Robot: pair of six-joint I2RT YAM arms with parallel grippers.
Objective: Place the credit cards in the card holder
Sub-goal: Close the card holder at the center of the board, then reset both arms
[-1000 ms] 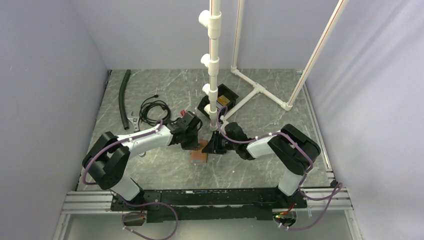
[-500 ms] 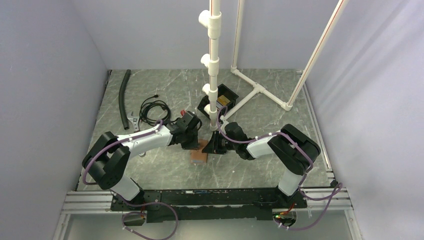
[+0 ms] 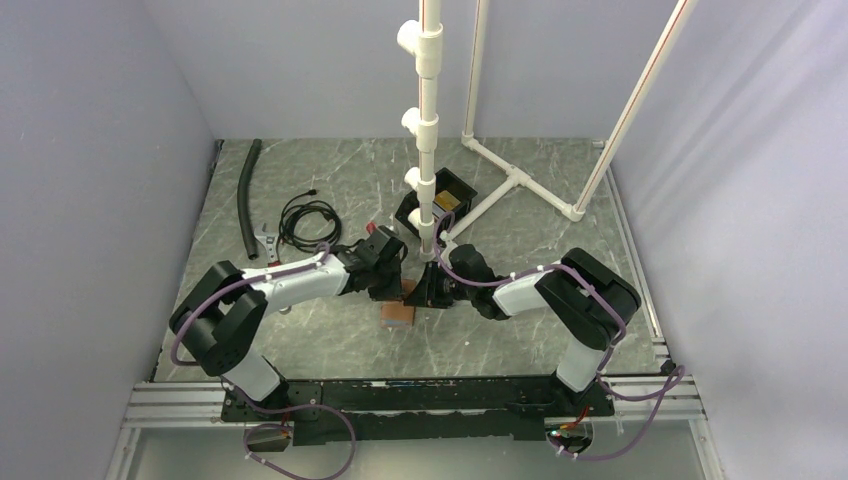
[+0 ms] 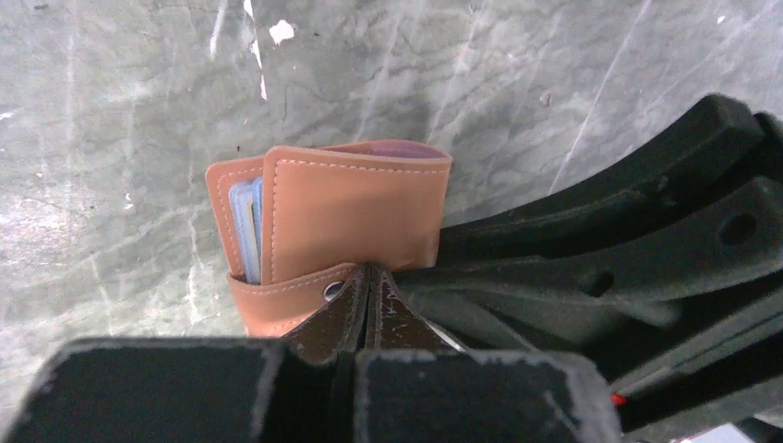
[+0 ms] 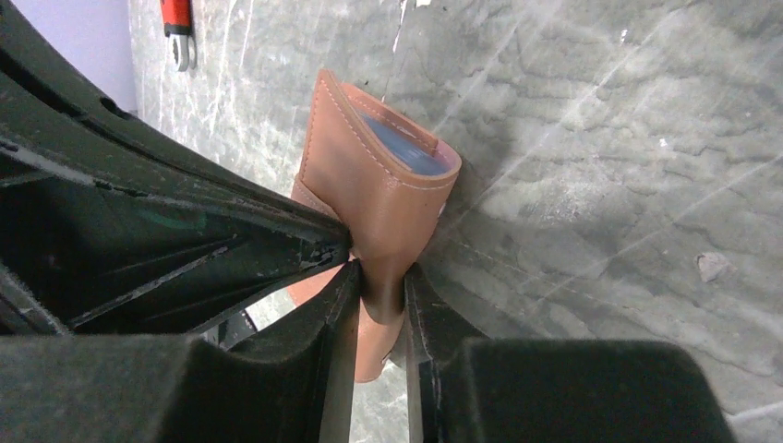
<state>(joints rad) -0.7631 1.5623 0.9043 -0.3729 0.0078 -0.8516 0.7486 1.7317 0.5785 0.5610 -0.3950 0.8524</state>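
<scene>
The card holder (image 4: 355, 217) is a tan leather wallet, folded over and lying on the marble table (image 4: 111, 111). Light blue credit cards (image 4: 245, 226) show edge-on in its open side, and a blue card (image 5: 406, 148) sits in its sleeve. My right gripper (image 5: 380, 281) is shut on the wallet's folded end, leather pinched between both fingers. My left gripper (image 4: 369, 277) is shut with nothing between its jaws, its tips touching the wallet beside the snap tab (image 4: 286, 297). From above, both grippers meet over the card holder (image 3: 398, 314).
A white pipe post (image 3: 428, 130) rises just behind the grippers, with a black open-topped box (image 3: 450, 195) at its foot. A coiled black cable (image 3: 305, 217), a black hose (image 3: 245, 195) and a red-handled tool (image 5: 175, 28) lie to the left.
My left arm has shifted slightly toward the wallet. The right gripper has tightened a touch on the leather. The wallet has stayed in place.
</scene>
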